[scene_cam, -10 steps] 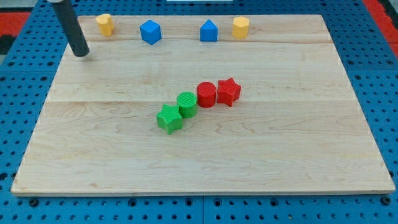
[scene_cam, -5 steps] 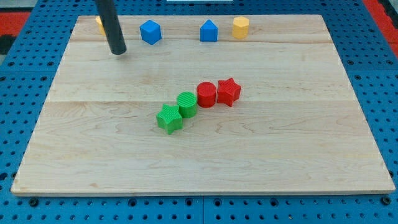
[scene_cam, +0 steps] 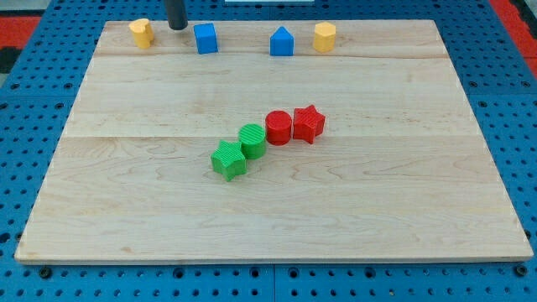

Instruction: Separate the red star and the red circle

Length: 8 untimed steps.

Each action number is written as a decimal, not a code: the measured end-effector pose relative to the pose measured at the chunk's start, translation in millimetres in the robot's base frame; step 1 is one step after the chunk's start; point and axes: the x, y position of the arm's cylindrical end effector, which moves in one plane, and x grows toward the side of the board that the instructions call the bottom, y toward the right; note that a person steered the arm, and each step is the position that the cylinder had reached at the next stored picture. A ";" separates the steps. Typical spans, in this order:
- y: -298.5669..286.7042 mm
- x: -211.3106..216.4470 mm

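Note:
The red star and the red circle sit side by side and touching near the middle of the wooden board, the star on the view's right. My tip is at the board's top edge, between a yellow block and a blue block, far up and to the left of the red pair.
A green circle touches the red circle's lower left, and a green star touches the green circle. Along the top stand a second blue block and a second yellow block.
My tip has moved to the view's right and up, from the board's top-left corner to the top edge beside the left blue block, which looks slightly turned. The other blocks have not moved.

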 end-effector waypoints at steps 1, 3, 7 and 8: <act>-46.6 3.1; -25.7 42.8; -69.7 84.3; -70.5 53.2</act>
